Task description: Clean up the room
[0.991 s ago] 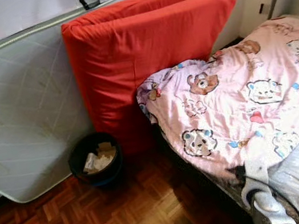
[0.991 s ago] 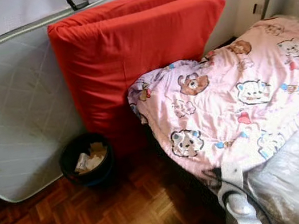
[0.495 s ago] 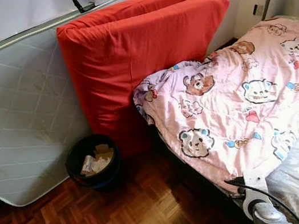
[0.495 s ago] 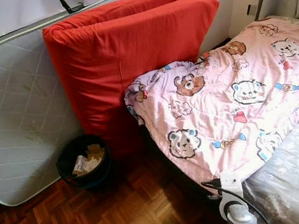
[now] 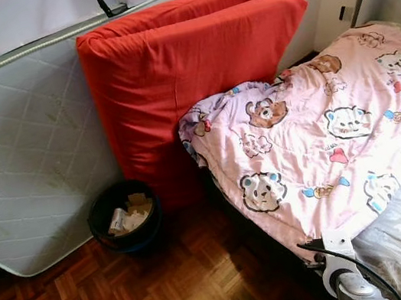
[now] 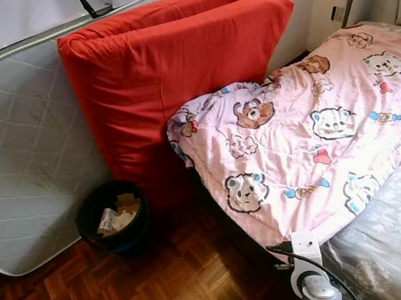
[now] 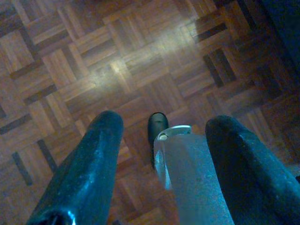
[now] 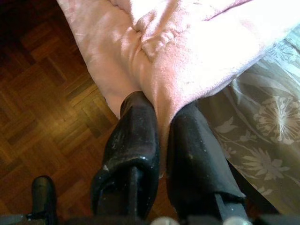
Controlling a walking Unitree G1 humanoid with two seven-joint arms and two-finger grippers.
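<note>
Pinching the hem of the pink blanket point(image 8: 187, 56), the right claw point(image 8: 161, 136) has its two fingers closed on the fabric at the bed's near corner, where the blanket overhangs the floral sheet point(image 8: 262, 136). One black bin point(image 5: 125, 214) sits against one white mattress point(image 5: 22, 150) and one folded red mattress point(image 5: 187, 74). Open parquet floor point(image 5: 199, 274) lies beside the bed. The left claw point(image 7: 161, 140) hangs spread above that floor.

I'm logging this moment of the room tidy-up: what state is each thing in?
pink blanket: crumpled on the bed, edge hanging over the side, pinched by the right gripper
left gripper: open, over the floor
red mattress: leaning upright
grey mattress: leaning behind it
black bin: upright, paper scraps inside
</note>
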